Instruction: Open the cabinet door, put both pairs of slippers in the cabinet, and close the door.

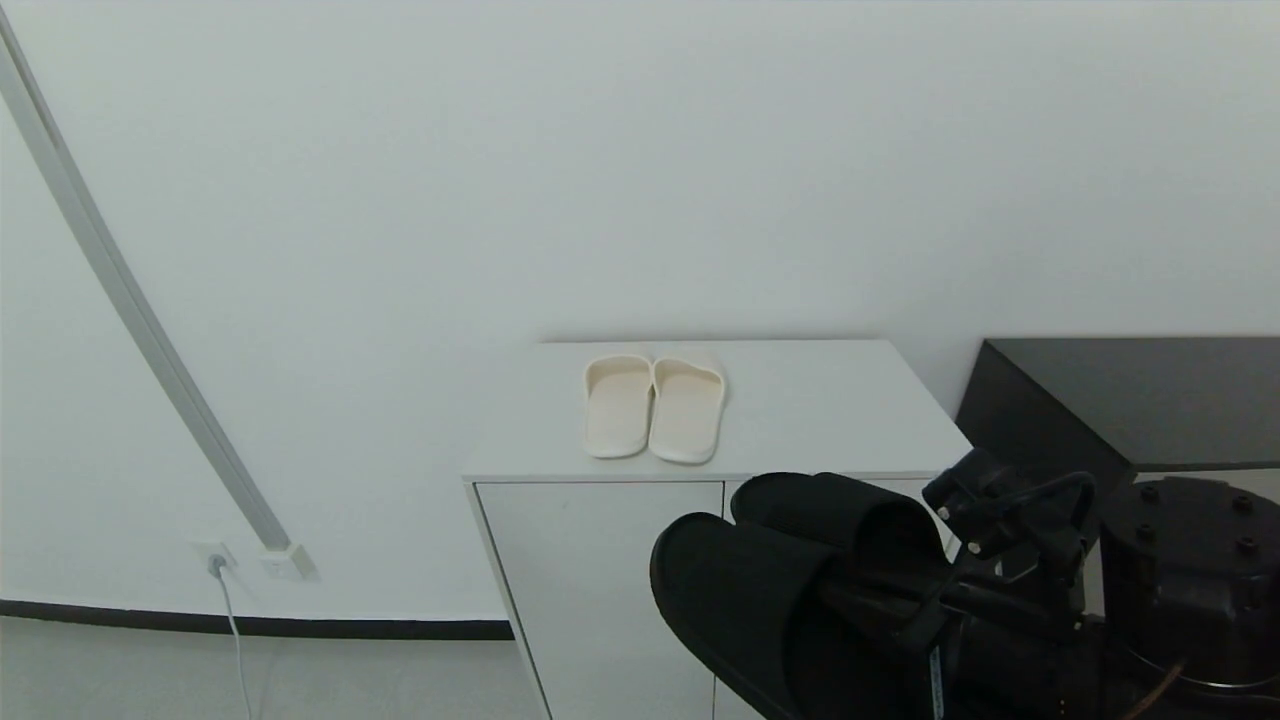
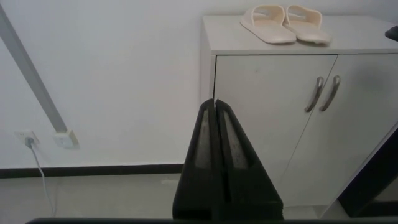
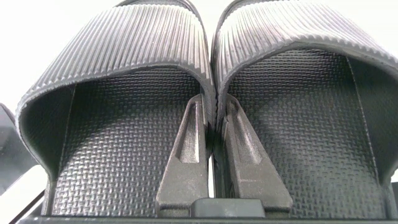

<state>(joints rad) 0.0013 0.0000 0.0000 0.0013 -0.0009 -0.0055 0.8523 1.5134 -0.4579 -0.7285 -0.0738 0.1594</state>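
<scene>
Right claw grasping 2 black slippers by their touching inner edges, in front of white cabinet | 2 cream slippers side by side on cabinet top | 2 doors shut | left claw clenched.

Right hand pinches the black slippers by their touching inner edges, one finger inside each. Left hand is empty, fingers pressed together, pointing forward.

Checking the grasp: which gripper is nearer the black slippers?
Right. The right gripper grips the black slippers by their inner edges; the left gripper sits apart, facing the cabinet.
</scene>
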